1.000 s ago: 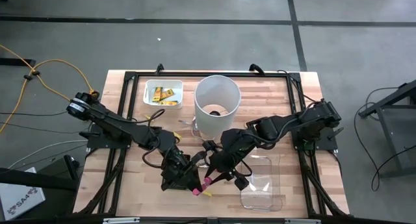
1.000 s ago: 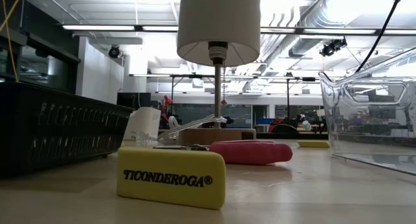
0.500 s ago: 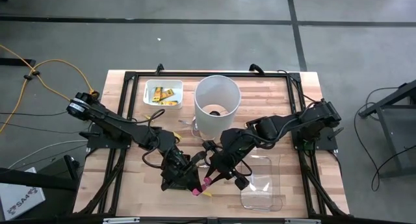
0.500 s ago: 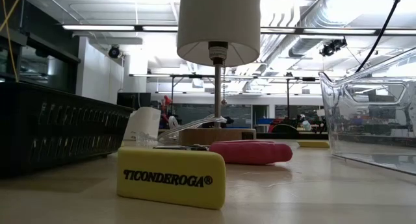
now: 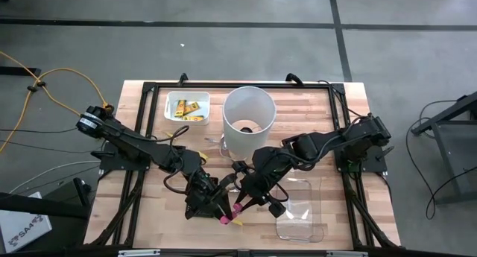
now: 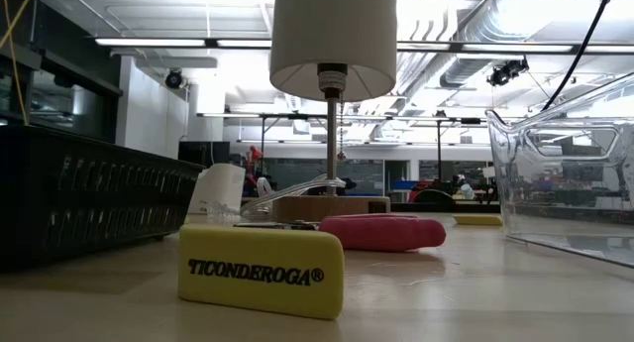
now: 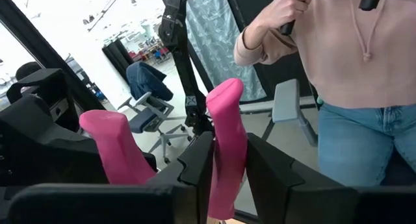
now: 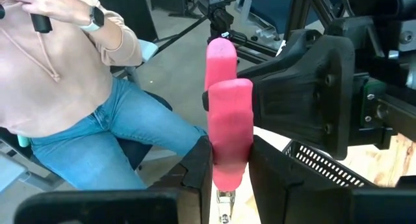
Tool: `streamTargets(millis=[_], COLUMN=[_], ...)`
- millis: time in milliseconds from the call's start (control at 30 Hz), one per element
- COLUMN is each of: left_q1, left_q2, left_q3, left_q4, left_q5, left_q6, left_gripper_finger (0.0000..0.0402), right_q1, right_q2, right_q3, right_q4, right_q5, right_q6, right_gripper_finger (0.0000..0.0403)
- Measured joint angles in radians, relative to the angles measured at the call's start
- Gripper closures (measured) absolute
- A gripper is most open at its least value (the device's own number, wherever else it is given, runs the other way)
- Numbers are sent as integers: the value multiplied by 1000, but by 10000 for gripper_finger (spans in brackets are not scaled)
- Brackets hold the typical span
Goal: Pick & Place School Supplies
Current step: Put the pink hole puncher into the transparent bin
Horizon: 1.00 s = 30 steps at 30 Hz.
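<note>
A plier-like tool with pink handles hangs above the table's near middle, between my two grippers. My right gripper comes from the right and is shut on it. My left gripper comes level from the left and is open, with its fingers on either side of one handle. The other handle is held in my right gripper. A yellow eraser and a pink piece lie flat on the table. More yellow pieces lie in a white tray at the far left. My left gripper has one pink handle between its parted fingers; I cannot tell whether they touch it. My right gripper pinches a pink handle between its two fingers, slanting down from the table's right. The tool is clear of the table, and its metal end shows below the fingers.
A tall white cylinder stands behind the grippers at the table's middle. A clear plastic container lies at the near right. A black frame runs round the table. A person in a sweatshirt and jeans sits at the table's near side.
My left gripper's fingers have parted a little around the pink handle. Both arms have kept still, and the tool has stayed where it was.
</note>
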Motion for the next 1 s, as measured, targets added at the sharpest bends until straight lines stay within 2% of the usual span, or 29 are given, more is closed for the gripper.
streamTargets(millis=[600,1000], left_q1=[-19,-17], left_q2=[-2,-8], left_q3=[0,0], left_q4=[-8,1], left_q5=[-20,18], left_q6=[57,50], left_gripper_finger=[316,315], right_q1=[1,8], right_q2=[0,0], right_q3=[0,0], right_q4=[-11,-14], right_q5=[0,1], right_q6=[25,48], right_gripper_finger=[333,333])
